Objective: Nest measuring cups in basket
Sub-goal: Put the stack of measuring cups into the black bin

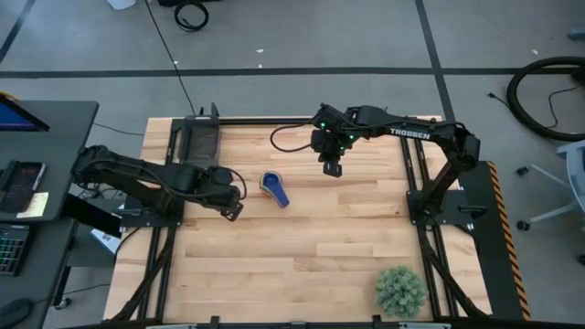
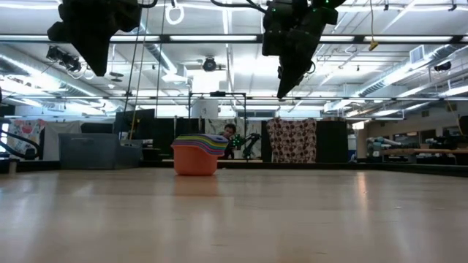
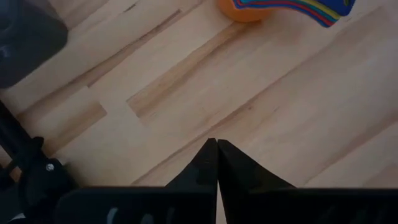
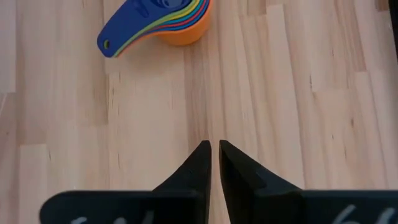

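The measuring cups [image 1: 274, 188] stand nested in one stack on the bare wood near the table's middle, orange cup outermost at the bottom and dark blue handle on top [image 4: 124, 37]; the stack also shows in the low view [image 2: 196, 156] and the left wrist view [image 3: 280, 7]. The basket [image 1: 202, 139] sits at the far left of the table, apart from the stack. My left gripper [image 1: 234, 209] hangs shut above the wood left of the stack, its fingertips [image 3: 217, 144] together. My right gripper [image 1: 333, 168] hangs to the stack's right and above it, a narrow gap between its fingers [image 4: 214, 147], nothing in it.
A spiky green plant ball [image 1: 400, 291] sits near the table's front right corner. Bare wood stretches across the table's middle and near side. A black cable [image 1: 288, 137] loops in the air at the right gripper.
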